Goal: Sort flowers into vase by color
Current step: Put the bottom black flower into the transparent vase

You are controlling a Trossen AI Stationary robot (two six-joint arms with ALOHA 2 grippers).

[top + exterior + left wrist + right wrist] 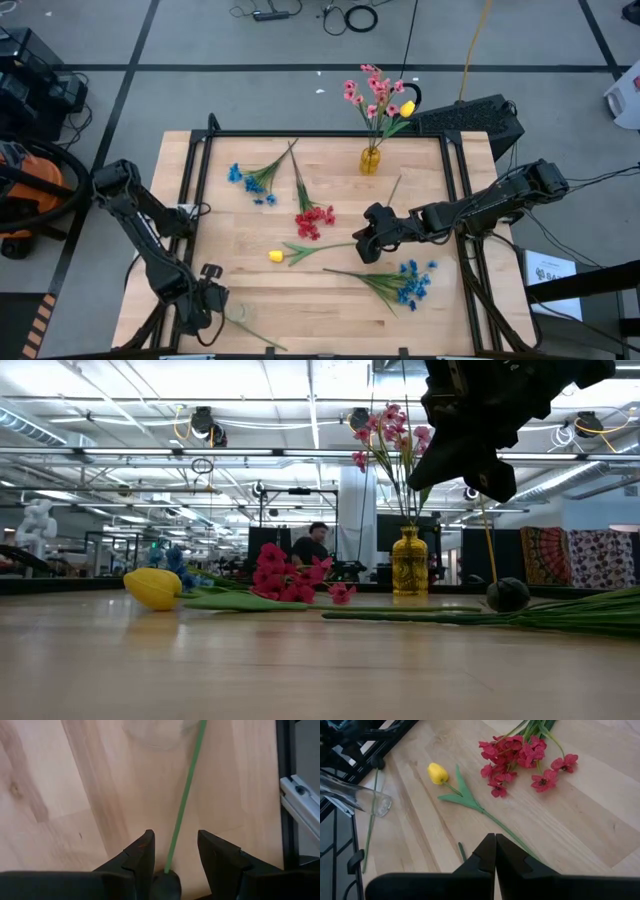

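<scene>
An amber vase (370, 160) at the far edge holds pink sprigs (375, 90) and a yellow bud (407, 108). Flat on the table lie two blue sprigs (250, 182) (412, 282), a red sprig (313, 222) and a yellow tulip (275, 256). My right gripper (495, 851) is shut and hangs above the tulip's stem (492, 820), touching nothing. My left gripper (175, 847) is open at the near left corner. A thin green stem (186, 790) runs out below its fingers, its dark head (165, 882) showing far back between them. Another dark head (507, 595) rests on the table. My left gripper shows a finger on either side of the dark head (165, 882) at the stem's end, and the stem lies below the fingers on the table. Whether the fingers touch the head, I cannot tell.
A clear glass vase (367, 797) is just beyond my left gripper and seems to lie on its side. A black frame (330, 133) borders the table. Bare wood (300, 300) shows along the near edge between the arms. A person (310, 545) is far behind the table.
</scene>
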